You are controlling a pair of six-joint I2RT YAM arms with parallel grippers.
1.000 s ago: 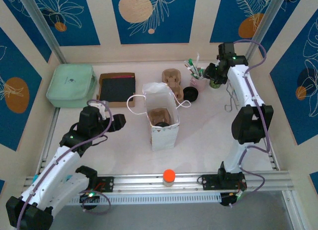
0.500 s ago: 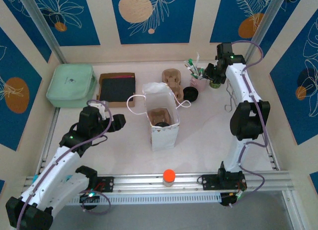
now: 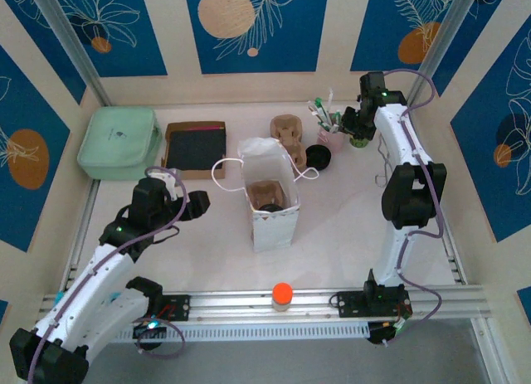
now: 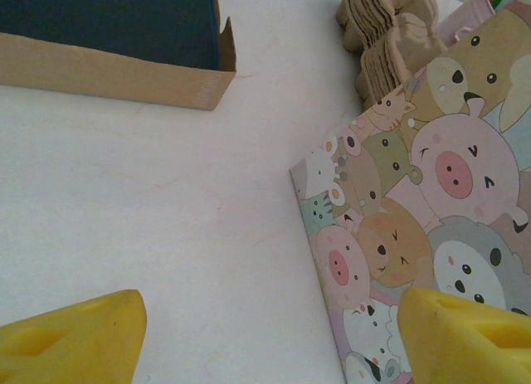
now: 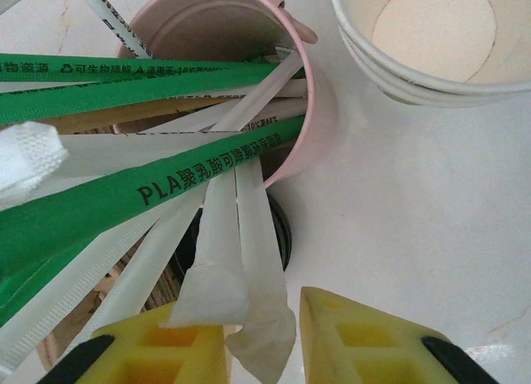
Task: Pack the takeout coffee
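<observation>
Status: the takeout coffee point(image 3: 318, 157) is on the table, right of centre toward the far edge, black lid up, not in the bag. It sits just right of the carrier stack point(image 3: 286, 133) and just near-left of the pink straw cup point(image 3: 332, 138). The paper bag point(image 3: 270, 214) stands upright mid-table with its mouth open and handles splayed. There is 1 brown carrier point(image 3: 264, 191) inside it with a dark round shape in it, can't tell what that is. At the far right corner the right gripper point(image 5: 259, 342) is over the pink straw cup. Its jaws are narrowed to a small gap, and the ends of 2 white-wrapped straws point(image 5: 241, 235) hang in that gap; can't tell whether they are actually pinched. Green PLA straws point(image 5: 207, 172) fan across the cup mouth, and the coffee's black lid peeks out from under the wrappers in the right wrist view. The lidless cups point(image 5: 415, 36) are stacked just right of the pink straw cup. The left gripper point(image 4: 274, 338) is spread wide with nothing in it. It sits left of the paper bag, pointing at the bag's cartoon-animal side. The cardboard box point(image 4: 116, 69) lies toward the far edge left of centre, with the green pouch point(image 3: 120, 142) in the far left corner. An orange-capped item point(image 3: 282, 294) sits on the near rail.
</observation>
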